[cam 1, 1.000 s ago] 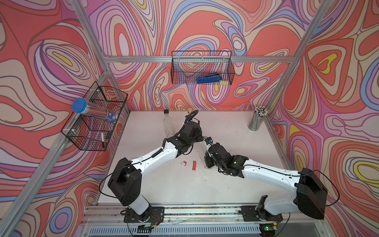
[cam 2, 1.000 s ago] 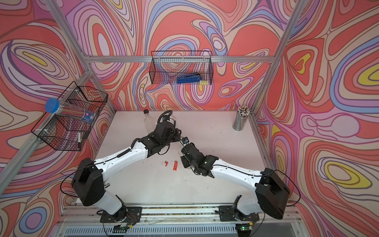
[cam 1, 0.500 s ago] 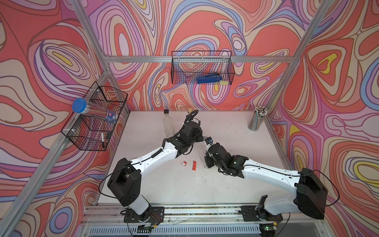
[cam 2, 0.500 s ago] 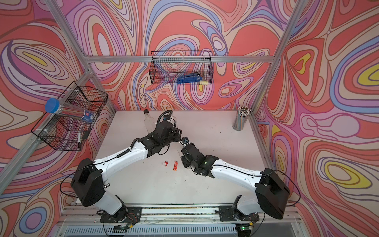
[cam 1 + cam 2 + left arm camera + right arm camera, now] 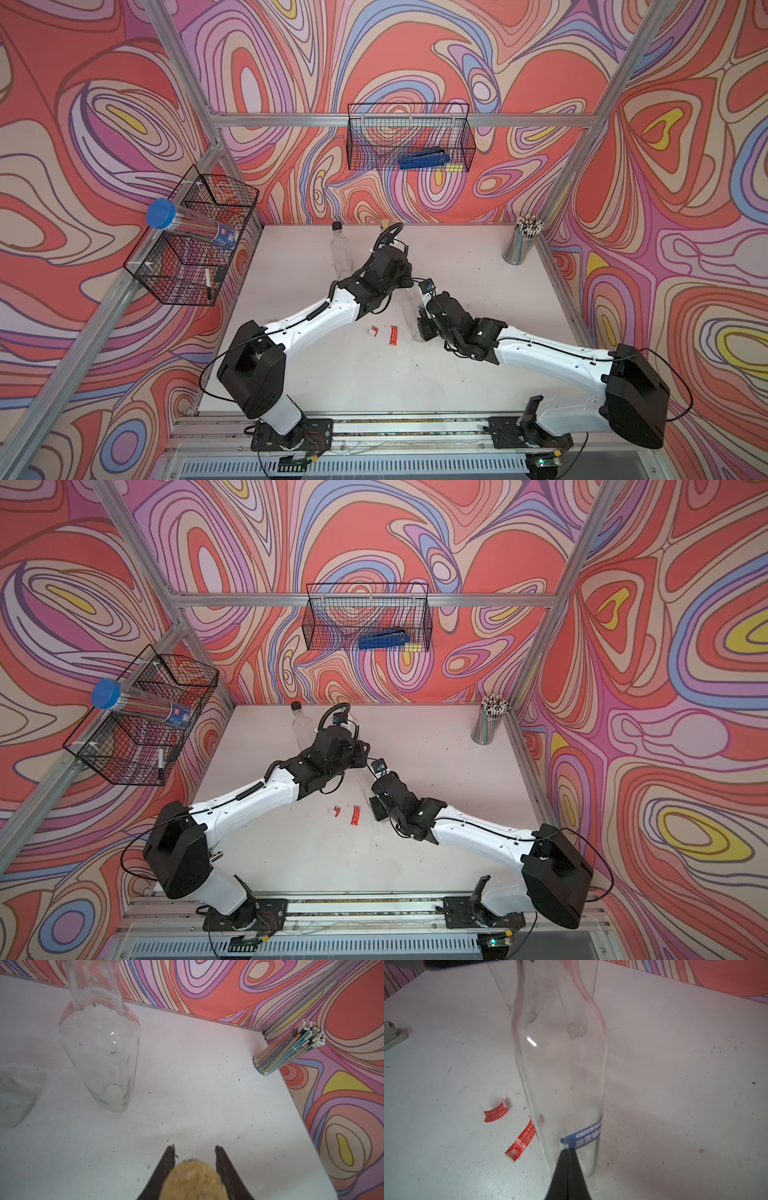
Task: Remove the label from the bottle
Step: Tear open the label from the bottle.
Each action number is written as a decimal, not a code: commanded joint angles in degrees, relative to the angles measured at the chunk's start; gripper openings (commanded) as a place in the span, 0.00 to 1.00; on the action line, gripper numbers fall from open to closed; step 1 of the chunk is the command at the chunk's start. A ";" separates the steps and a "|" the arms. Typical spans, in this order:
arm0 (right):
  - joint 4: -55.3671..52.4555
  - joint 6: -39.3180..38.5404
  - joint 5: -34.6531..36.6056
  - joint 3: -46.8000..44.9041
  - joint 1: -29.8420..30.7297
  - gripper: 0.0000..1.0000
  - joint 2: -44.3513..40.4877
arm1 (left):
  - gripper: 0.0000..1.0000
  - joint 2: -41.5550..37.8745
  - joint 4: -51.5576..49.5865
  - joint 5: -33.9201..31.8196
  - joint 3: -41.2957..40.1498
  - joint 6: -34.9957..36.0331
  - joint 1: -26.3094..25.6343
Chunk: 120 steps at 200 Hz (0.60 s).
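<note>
Table [image 5: 478, 266]: white, scuffed, both arms reach in over its middle.

Bottle [image 5: 560, 1064]: clear glass, standing directly ahead of the right gripper [image 5: 566, 1150] and directly under the left gripper [image 5: 194, 1147]. In both top views it sits between the 2 wrists [image 5: 366, 789]. Cannot tell if its base rests fully on the table.

2 spare bottles [image 5: 99, 1053]: clear, no labels showing, ahead of the left gripper, well apart from it.

Pencil cup [image 5: 291, 1049]: far ahead of the left gripper, at the table corner.

Left gripper: fingers [image 5: 169, 1159] clamped on either side of the tan cork [image 5: 193, 1178] at the bottle's top, small gap filled by the cork.

Right gripper: fingers pressed fully together, tips pinching the lifted white end of the blue label [image 5: 588, 1133].

Blue label: narrow strip, low on the bottle, 1 end peeled up at the right gripper's tips, rest stuck round the glass.

2 red label scraps [image 5: 522, 1141]: curled, lying on the table just beside the right gripper, on the left arm's side, not touching the bottle.
</note>
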 commanded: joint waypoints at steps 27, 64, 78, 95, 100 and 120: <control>1.34 0.56 2.33 -2.04 -1.39 0.00 -2.29 | 0.00 -0.79 -5.17 -1.06 -3.15 4.60 -0.14; 1.67 0.38 1.14 -2.13 -2.06 0.00 -2.40 | 0.00 -1.02 -4.54 -0.79 -3.62 5.01 -0.14; 1.81 0.29 0.52 -2.13 -2.27 0.00 -2.27 | 0.00 -1.09 -4.45 -0.63 -3.63 5.09 -0.15; 2.09 0.12 -0.12 -2.13 -2.40 0.00 -2.29 | 0.00 -1.18 -3.99 -0.37 -3.84 5.31 -0.14; 2.25 0.16 -0.39 -2.21 -2.53 0.00 -2.37 | 0.00 -1.18 -3.84 -0.21 -3.98 5.36 -0.14; 2.71 0.05 -1.68 -2.48 -3.27 0.00 -2.69 | 0.00 -1.35 -2.90 0.17 -4.38 5.85 -0.14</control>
